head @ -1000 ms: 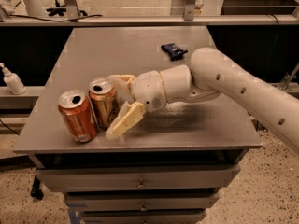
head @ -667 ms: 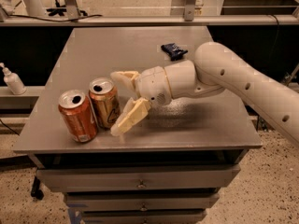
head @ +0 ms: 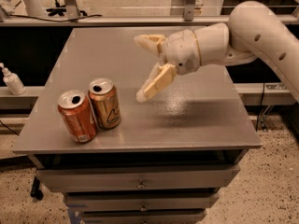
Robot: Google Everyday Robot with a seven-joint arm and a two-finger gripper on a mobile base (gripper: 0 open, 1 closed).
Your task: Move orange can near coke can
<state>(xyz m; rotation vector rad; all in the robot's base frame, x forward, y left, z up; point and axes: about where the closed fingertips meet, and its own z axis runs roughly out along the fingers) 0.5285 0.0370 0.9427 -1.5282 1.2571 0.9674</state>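
In the camera view, my gripper [head: 140,68] hangs above the middle of the grey table [head: 201,120], up off the surface and to the right of both cans. Its two pale fingers [head: 156,80] are spread wide apart, one pointing up and left, the other angled down toward the tabletop. Nothing is between them, so I am carrying nothing.

The orange can [head: 105,104] stands upright near the front left of the table, its dark emblem facing the camera and its silver top showing. The coke can [head: 78,117] stands upright just beside it, to the left and a little nearer the front edge. The two sides look as if they touch, or nearly so; I cannot tell which.

Judging from how things lie, the main work seems done: the orange can is right next to the coke can, and neither has tipped. I see no further move that the cans need. What may be left is only to keep my arm [head: 261,31] away from them, so I do not knock either one over.
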